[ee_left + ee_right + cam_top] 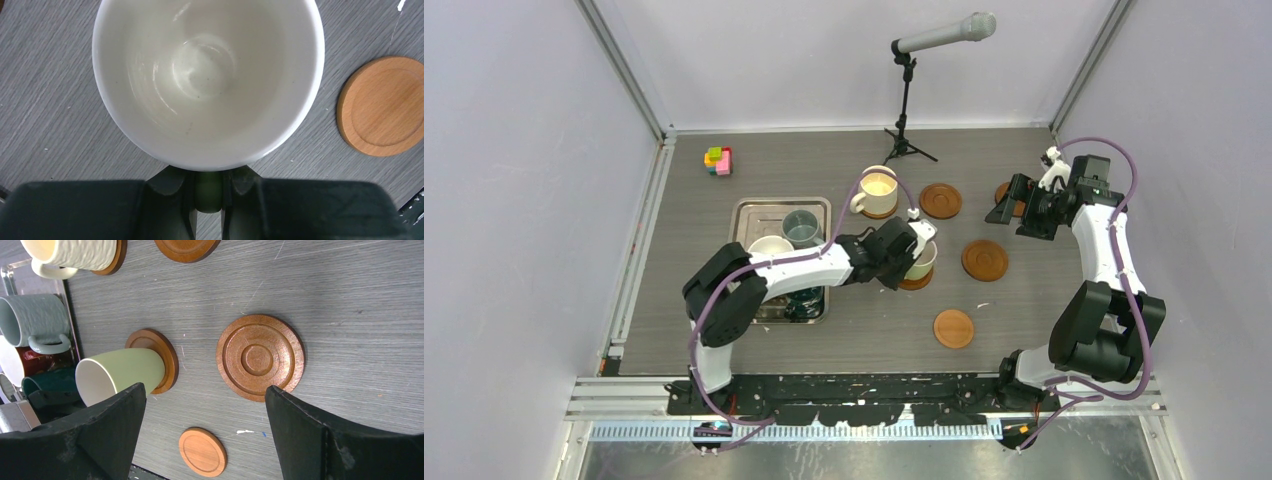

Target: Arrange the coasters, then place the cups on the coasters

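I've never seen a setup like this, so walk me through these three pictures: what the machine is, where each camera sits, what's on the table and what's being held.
Two robot arms are bolted to a table's near edge. One picture looks down from above; the other two come from cameras on each wrist. The left gripper is shut on the handle of a pale green cup, which sits on a coaster. The right gripper is open, holding nothing. A cream cup stands on another coaster; several bare coasters lie around, such as the ringed one. More cups wait in a steel tray. A microphone stand and a block toy sit at the back.
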{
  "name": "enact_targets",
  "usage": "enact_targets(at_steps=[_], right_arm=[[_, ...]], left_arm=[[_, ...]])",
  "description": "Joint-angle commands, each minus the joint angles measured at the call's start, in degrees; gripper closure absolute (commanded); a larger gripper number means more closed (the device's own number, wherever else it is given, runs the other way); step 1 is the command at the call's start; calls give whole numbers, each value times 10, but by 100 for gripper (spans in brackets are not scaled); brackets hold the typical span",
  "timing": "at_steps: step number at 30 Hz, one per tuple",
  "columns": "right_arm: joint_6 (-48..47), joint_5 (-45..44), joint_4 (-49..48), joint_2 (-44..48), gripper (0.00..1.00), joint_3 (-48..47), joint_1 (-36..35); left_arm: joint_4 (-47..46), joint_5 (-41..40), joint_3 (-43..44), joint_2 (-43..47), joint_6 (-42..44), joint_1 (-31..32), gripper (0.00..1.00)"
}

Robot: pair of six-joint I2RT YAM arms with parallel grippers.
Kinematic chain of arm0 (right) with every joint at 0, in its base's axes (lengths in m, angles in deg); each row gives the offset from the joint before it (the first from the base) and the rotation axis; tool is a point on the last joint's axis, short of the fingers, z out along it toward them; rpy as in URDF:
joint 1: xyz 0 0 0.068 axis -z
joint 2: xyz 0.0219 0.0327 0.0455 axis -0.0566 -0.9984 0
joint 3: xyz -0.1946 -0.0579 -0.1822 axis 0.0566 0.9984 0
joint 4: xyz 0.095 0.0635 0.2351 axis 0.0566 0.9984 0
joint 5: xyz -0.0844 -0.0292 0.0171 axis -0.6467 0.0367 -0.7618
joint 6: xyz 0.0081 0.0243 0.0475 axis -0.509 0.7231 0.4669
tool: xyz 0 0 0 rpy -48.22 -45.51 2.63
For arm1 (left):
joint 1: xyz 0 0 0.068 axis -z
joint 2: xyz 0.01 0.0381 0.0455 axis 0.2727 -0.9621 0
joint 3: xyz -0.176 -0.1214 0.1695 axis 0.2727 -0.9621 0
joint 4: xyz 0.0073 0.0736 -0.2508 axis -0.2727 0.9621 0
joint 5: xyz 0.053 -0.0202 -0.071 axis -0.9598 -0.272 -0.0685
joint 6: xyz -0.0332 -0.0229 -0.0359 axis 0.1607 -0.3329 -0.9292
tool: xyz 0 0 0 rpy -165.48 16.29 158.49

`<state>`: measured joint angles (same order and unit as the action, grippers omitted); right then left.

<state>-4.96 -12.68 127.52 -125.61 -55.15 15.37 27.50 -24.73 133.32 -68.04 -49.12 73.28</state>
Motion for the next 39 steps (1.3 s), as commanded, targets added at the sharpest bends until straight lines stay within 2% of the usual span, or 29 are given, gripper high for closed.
enact_targets(at_steps=[1, 5, 13, 16, 19, 22, 25, 26, 31, 36, 39], right_arm=[[-5, 11, -7, 20, 7, -2, 2], [-4, 13, -7, 19, 7, -1, 3], [-4, 12, -7, 19, 7, -3, 2], [-5, 12, -7, 19, 7, -2, 2], [-4, 17, -7, 17, 7, -3, 2], [-4, 23, -6, 21, 7, -3, 3], [-23, 22, -4, 28, 7, -5, 3], [-26, 21, -3, 28, 7, -8, 2], [-33, 36, 16, 17, 7, -47, 1], [-24, 39, 19, 6, 7, -94, -22], [-21, 23, 20, -1, 7, -129, -69]], left_arm=[[-63, -5, 24, 7, -6, -7, 99], [-65, -4, 21, 7, -6, -8, 95], [-46, 1, 24, 10, -10, -9, 70], [-34, -4, 24, 24, -8, -9, 54], [-18, 0, 25, 40, -6, -8, 43], [11, 4, 25, 60, -3, -9, 27], [45, 4, 26, 95, 14, -10, 4], [62, 5, 31, 107, 22, -14, 1], [173, 62, 85, 159, 50, -77, 0], [245, 109, 103, 211, 78, -180, 0], [258, 129, 88, 248, 73, -262, 0]])
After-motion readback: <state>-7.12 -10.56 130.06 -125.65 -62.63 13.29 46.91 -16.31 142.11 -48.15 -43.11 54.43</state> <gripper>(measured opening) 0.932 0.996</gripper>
